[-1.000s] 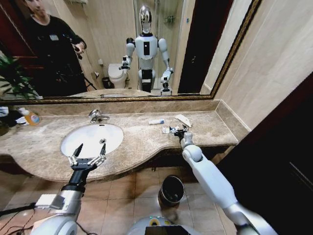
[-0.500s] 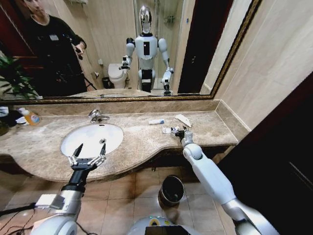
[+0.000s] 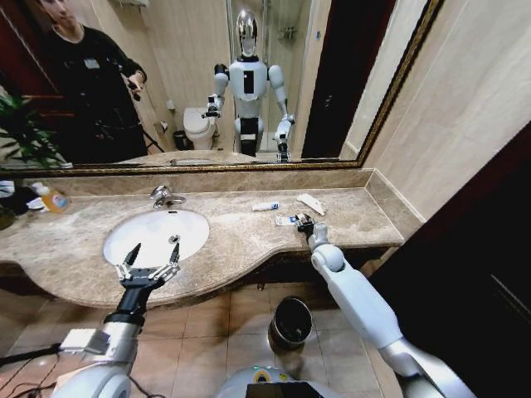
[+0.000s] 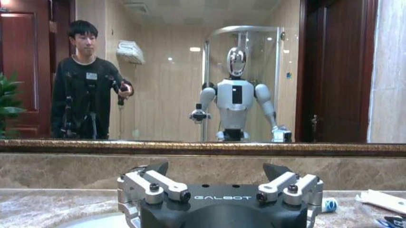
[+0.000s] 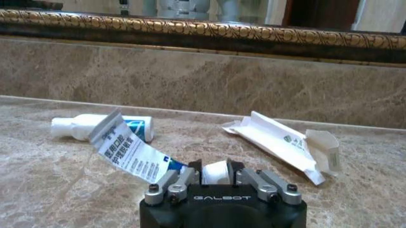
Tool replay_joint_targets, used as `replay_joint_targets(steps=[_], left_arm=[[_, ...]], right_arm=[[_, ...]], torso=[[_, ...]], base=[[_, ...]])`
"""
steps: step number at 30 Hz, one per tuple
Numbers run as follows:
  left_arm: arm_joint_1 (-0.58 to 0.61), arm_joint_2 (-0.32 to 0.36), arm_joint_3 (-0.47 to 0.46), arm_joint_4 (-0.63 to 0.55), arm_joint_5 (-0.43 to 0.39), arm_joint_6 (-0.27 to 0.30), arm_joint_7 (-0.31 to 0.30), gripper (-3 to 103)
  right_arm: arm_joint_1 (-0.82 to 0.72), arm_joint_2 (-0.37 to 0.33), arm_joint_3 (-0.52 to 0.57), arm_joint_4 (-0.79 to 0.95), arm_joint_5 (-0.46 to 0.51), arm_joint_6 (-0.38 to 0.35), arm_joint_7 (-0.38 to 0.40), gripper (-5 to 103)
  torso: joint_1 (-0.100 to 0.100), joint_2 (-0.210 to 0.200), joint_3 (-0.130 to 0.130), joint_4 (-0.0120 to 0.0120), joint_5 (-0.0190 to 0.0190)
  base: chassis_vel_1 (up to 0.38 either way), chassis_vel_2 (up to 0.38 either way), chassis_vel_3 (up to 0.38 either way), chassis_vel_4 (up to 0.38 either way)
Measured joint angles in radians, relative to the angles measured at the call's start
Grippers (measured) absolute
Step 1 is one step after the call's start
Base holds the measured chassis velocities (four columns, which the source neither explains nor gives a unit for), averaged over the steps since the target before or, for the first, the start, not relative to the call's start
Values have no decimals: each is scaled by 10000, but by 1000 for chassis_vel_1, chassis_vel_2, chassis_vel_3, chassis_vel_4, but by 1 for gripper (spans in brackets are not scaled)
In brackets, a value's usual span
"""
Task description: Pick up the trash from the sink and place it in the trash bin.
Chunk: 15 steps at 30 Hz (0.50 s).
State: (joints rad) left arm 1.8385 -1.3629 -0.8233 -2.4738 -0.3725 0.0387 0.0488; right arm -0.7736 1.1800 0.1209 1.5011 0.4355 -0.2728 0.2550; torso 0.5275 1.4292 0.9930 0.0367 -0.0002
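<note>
My right gripper rests low on the marble counter to the right of the sink. It is closing on one end of a white-and-blue packet, which sticks out to one side between the fingers. Just beyond lie a small white tube and a flat white wrapper. My left gripper hangs open with nothing in it over the basin's front rim; in the left wrist view its fingers are spread wide. The black trash bin stands on the floor below the counter.
A chrome faucet sits behind the basin. At the far left of the counter are a clear bottle with orange liquid and a plant. The mirror runs along the back wall, and the right end of the counter meets a wall.
My right gripper has edged slightly farther over the counter, at the packet. The left arm has stayed still.
</note>
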Motion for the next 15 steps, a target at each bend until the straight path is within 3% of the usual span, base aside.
replay_joint_targets(steps=[15], left_arm=[[0, 0, 0, 0, 0, 0, 0, 100]], right_arm=[[-143, -30, -98, 310, -5, 2, 41, 22]], torso=[[0, 1, 1, 1, 3]], base=[[0, 0, 0, 0]])
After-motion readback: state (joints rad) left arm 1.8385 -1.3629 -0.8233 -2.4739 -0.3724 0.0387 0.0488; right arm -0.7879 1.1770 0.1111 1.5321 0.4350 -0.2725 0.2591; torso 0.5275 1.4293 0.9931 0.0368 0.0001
